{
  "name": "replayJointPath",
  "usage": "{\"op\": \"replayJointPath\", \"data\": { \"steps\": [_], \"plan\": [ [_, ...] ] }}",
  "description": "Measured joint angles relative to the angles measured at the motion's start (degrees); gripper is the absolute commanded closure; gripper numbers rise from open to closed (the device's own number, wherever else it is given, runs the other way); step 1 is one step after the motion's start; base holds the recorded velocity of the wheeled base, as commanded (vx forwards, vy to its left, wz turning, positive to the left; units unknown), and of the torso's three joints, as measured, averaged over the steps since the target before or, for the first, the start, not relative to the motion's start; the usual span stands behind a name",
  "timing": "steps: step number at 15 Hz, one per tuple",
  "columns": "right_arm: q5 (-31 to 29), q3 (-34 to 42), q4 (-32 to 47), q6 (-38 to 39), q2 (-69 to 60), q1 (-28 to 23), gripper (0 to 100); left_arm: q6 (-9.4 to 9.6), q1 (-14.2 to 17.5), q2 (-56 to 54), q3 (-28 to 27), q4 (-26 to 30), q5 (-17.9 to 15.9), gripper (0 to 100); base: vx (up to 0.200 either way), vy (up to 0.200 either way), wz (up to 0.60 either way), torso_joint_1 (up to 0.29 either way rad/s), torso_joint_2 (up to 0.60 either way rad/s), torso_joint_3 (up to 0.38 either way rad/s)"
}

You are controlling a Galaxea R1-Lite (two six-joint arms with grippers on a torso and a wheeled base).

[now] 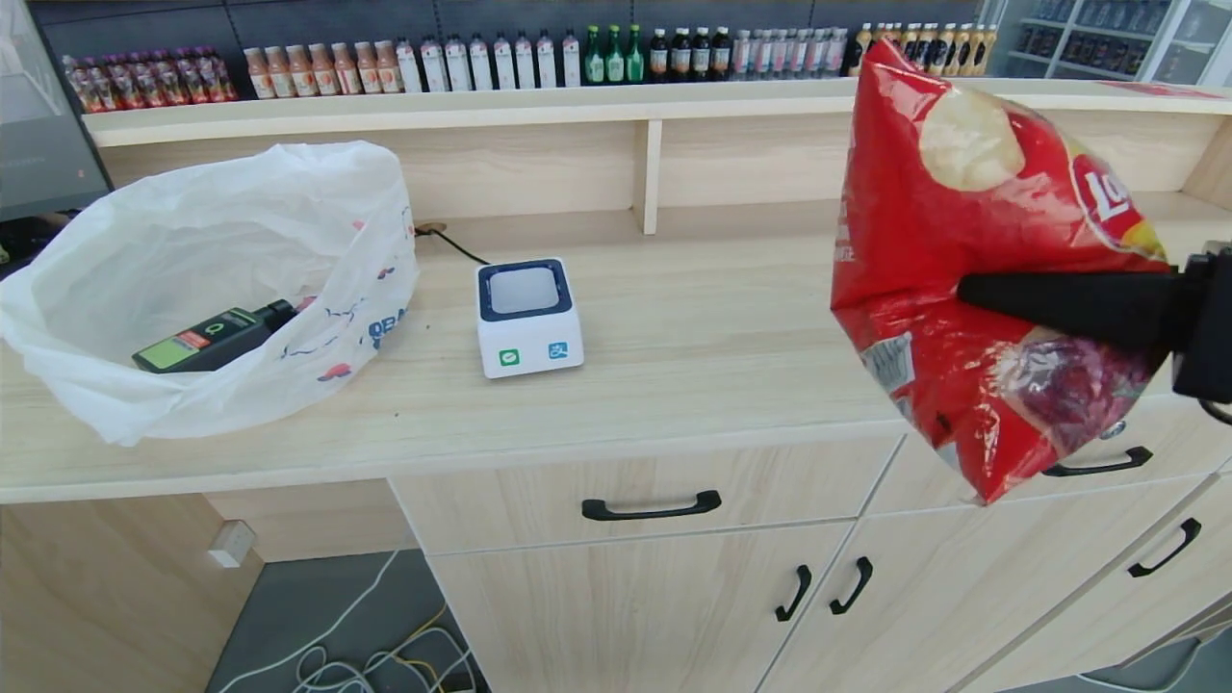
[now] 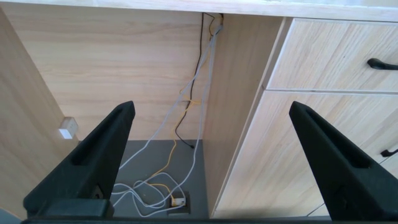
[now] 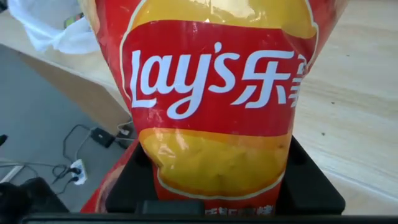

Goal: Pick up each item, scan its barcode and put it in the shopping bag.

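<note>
Left tool hangs low in front of the cabinets, below the table's front edge. Its jaws are spread wide with nothing in them. Up on the table, the white shopping bag slumps open at the left end with a dark, green-labelled bottle lying inside. Mid-table sits the little white barcode scanner, window facing up. Over the right front edge, the red chip bag is up in the air, clear of the table, with the right tool clamped across its middle. So I'd say pickup is done and the scan is next. The chips need to travel left over the scanner with the barcode turned down toward the window. The right arm comes in roughly level from the right, and the chip bag hangs tilted.
</note>
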Motion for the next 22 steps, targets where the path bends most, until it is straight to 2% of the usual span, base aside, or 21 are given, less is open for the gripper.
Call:
{"op": "replayJointPath", "data": {
  "steps": [2, 4, 8, 11, 14, 16, 20, 22],
  "plan": [
    [6.41, 6.24, -7.90, 3.58, -0.13, 0.00, 100, 0.02, 0.00, 0.00, 0.00, 0.00, 0.02, 0, 0.000, 0.000, 0.00, 0.000, 0.00, 0.000],
    [9.45, 12.39, -18.69, 10.00, -0.22, -0.02, 100, 0.00, 0.00, 0.00, 0.00, 0.00, 0.00, 0, 0.000, 0.000, 0.00, 0.000, 0.00, 0.000],
    [11.78, 23.69, -37.99, 20.88, 0.44, 1.12, 100, 0.00, 0.00, 0.00, 0.00, 0.00, 0.00, 0, 0.000, 0.000, 0.00, 0.000, 0.00, 0.000],
    [12.32, 28.82, -55.61, 35.94, 4.24, 3.17, 100, 0.00, 0.00, 0.00, 0.00, 0.00, 0.02, 0, 0.000, 0.000, 0.00, 0.000, 0.00, 0.000],
    [12.54, 32.20, -70.91, 44.35, 8.96, 4.00, 100, 0.00, 0.00, 0.00, 0.00, 0.05, 0.02, 0, 0.000, 0.000, 0.00, 0.000, 0.00, 0.000],
    [12.64, 33.83, -77.35, 46.86, 12.01, 6.14, 100, 0.00, 0.00, 0.00, 0.00, 0.00, 0.02, 0, 0.000, 0.000, 0.00, 0.000, 0.00, 0.000],
    [12.53, 36.52, -86.68, 55.04, 15.08, 13.97, 100, 0.02, 0.00, 0.00, 0.00, 0.00, 0.00, 0, 0.000, 0.000, 0.00, 0.000, 0.00, 0.000],
    [12.24, 36.56, -87.02, 59.28, 16.42, 15.69, 100, 0.00, 0.00, 0.00, 0.00, 0.00, 0.00, 0, 0.000, 0.000, 0.00, 0.000, 0.00, 0.000]
  ]
}}
